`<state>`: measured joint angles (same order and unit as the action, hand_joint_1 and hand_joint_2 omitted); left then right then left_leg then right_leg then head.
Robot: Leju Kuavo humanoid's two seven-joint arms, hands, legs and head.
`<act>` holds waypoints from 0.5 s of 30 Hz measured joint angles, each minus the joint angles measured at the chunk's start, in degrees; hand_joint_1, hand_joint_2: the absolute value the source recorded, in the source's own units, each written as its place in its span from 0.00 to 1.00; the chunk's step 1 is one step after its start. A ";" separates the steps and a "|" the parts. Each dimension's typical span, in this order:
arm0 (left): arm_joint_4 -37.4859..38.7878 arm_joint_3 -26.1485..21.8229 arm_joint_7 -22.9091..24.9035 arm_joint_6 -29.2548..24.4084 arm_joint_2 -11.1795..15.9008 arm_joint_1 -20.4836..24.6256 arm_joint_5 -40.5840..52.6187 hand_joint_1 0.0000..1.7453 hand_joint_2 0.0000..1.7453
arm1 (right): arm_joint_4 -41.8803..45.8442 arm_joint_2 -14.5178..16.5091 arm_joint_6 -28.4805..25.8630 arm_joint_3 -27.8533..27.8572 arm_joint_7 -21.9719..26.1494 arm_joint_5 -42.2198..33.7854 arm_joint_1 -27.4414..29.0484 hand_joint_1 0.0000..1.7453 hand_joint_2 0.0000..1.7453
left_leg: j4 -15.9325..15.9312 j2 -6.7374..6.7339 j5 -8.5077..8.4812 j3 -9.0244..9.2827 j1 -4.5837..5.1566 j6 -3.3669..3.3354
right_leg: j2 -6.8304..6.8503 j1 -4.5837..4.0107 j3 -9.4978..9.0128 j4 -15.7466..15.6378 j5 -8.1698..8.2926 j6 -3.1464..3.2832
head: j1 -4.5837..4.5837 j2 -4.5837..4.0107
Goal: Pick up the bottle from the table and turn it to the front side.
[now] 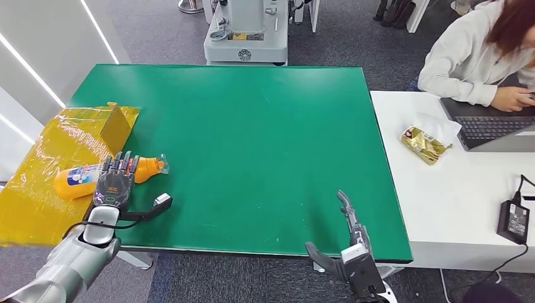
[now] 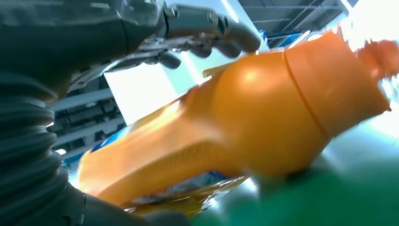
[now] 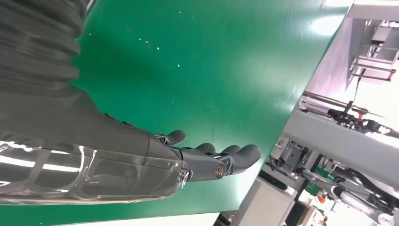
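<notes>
The bottle (image 1: 88, 175) lies on its side at the 9 o'clock edge of the green table (image 1: 252, 139), its base end on the yellow wrapped sheet (image 1: 38, 183). Its long axis runs roughly 9-to-3 o'clock, with the capped neck pointing toward 3 o'clock (slightly toward 2). A blue-and-white label shows on the base half. The left hand (image 1: 115, 180) is laid over the bottle's middle, fingers (image 2: 221, 35) arched above the orange body (image 2: 244, 122); a closed grasp cannot be confirmed. The right hand (image 1: 348, 243) hovers at the table's 5 o'clock edge, fingers extended and apart, holding nothing. A person (image 1: 473, 50) sits at the white desk (image 1: 441, 202) toward 2 o'clock.
</notes>
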<state>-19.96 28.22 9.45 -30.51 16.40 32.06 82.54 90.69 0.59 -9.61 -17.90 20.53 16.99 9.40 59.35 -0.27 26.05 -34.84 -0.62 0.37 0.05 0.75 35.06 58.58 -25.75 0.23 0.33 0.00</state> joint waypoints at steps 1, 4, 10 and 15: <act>0.00 -0.79 -0.79 -0.79 -0.21 -0.20 -0.78 0.00 1.00 | 0.13 0.00 0.01 0.18 -0.11 -0.06 0.11 0.00 1.00 | 0.00 0.00 0.00 0.01 0.00 0.00 | 0.00 0.00 0.00 0.00 0.00 0.00 | 0.00 0.00; -0.07 -4.17 -5.20 -4.60 -1.40 -1.23 -5.10 0.00 1.00 | 0.75 0.01 -0.04 0.83 -0.50 -0.08 0.75 0.00 1.00 | 0.01 0.04 0.00 0.02 0.01 0.00 | 0.05 0.00 -0.03 -0.01 0.00 0.00 | 0.00 0.00; -6.45 -15.47 -23.23 -9.10 -6.84 -6.89 -19.15 0.00 1.00 | 2.00 0.53 -0.84 2.06 0.13 0.04 2.12 0.00 1.00 | 0.02 0.02 0.01 0.01 0.03 -0.02 | 0.02 0.02 -0.02 -0.04 0.00 -0.01 | 0.01 0.00; -19.28 -23.98 -31.22 -9.23 -13.04 -13.41 -16.93 0.00 1.00 | 1.89 1.27 -0.95 2.76 1.25 -1.03 1.69 0.00 1.00 | 0.03 -0.02 0.05 0.00 0.05 -0.03 | -0.01 0.04 0.00 -0.07 0.00 -0.02 | -0.01 0.00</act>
<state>-39.24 4.24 -21.77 -39.75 3.36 18.65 65.61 92.59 1.86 -10.55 -15.15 21.79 15.97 11.09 59.39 -0.28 26.10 -34.83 -0.57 0.34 0.04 0.79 35.06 58.51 -25.75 0.21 0.32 0.00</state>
